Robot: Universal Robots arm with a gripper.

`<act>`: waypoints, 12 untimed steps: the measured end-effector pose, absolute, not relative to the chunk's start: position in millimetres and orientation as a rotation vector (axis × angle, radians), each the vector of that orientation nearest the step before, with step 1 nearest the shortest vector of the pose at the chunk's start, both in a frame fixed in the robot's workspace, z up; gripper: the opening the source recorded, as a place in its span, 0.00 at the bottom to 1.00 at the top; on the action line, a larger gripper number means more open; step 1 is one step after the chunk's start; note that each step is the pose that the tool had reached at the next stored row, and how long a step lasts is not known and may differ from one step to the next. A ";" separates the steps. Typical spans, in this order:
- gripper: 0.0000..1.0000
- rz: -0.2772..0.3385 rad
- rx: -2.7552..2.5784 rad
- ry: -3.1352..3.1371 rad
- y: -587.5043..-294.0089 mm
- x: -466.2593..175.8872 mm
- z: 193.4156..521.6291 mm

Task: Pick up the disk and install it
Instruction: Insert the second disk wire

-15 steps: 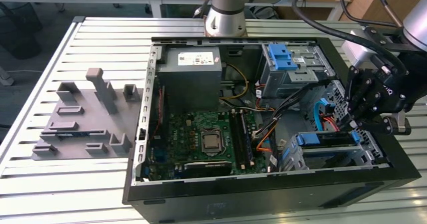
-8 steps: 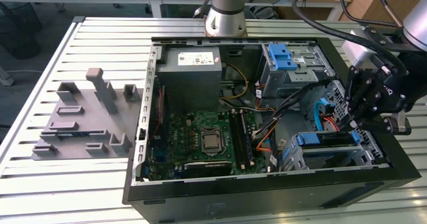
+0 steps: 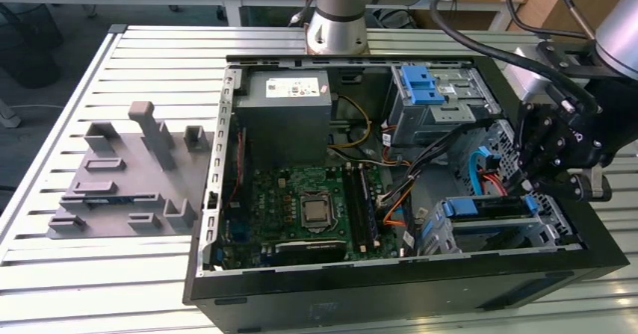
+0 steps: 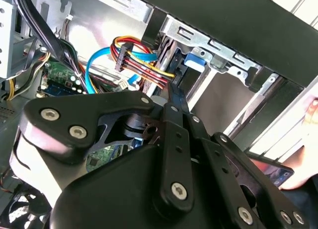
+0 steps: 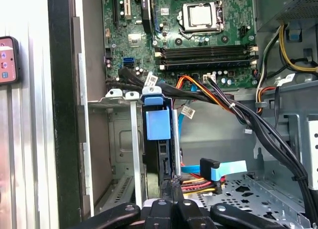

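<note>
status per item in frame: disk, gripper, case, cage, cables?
disk: standing on edge in the drive cage, blue frame tab facing out
gripper: at the disk's near edge, fingers close together
computer case: lying on its side, side panel off
drive cage: disk inside, bare slot beside it
blue cable: lying loose beside the disk

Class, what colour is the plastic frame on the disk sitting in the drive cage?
Bright blue, clearest on the disk in the first wrist view.

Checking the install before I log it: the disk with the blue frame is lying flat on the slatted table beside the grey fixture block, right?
No. The disk stands on edge in the drive cage inside the computer case, as the first wrist view shows, not on the table.
</note>
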State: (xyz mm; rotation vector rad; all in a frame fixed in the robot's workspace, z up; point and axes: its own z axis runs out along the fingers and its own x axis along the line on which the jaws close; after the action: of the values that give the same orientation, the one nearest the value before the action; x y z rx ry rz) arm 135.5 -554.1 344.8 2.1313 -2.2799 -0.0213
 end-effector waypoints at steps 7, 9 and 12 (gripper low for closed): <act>0.11 -0.002 2.141 -2.290 -554.0 128.6 353.0; 0.11 0.005 2.144 -2.294 -554.0 124.6 353.6; 0.11 0.009 2.146 -2.295 -554.1 122.2 353.8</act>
State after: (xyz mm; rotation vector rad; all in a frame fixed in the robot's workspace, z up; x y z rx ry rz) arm 122.2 -554.1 353.8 2.1457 -2.2955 0.0095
